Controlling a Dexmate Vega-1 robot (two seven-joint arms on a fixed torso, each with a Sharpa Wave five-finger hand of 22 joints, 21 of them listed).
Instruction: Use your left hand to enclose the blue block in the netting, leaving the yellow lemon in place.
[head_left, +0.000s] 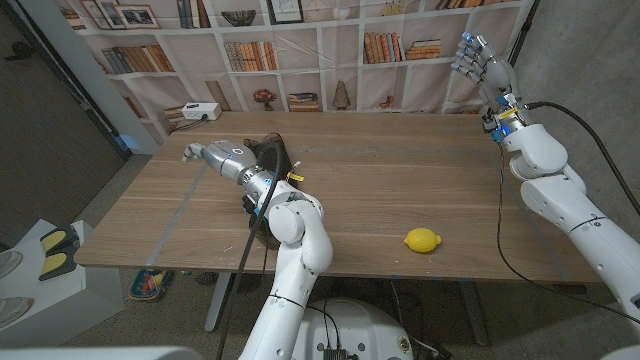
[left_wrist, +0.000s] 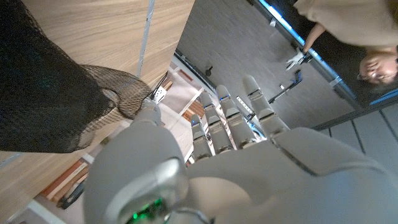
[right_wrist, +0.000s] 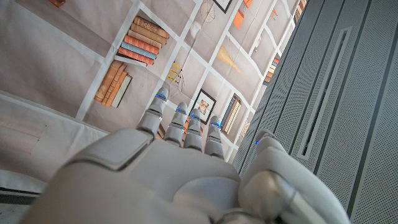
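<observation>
Netting, black mesh, lies bunched on the wooden bench at its left side, just behind the left hand; blue block not visible, can't tell if inside. Left hand reaches out toward bench's left edge, fingers extended and together, gripping nothing; netting sits beside thumb. Yellow lemon sits near front edge, right of centre, well apart. Right hand raised at far right, fingers straight, empty.

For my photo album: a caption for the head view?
Left hand by black netting; lemon sits apart.
</observation>
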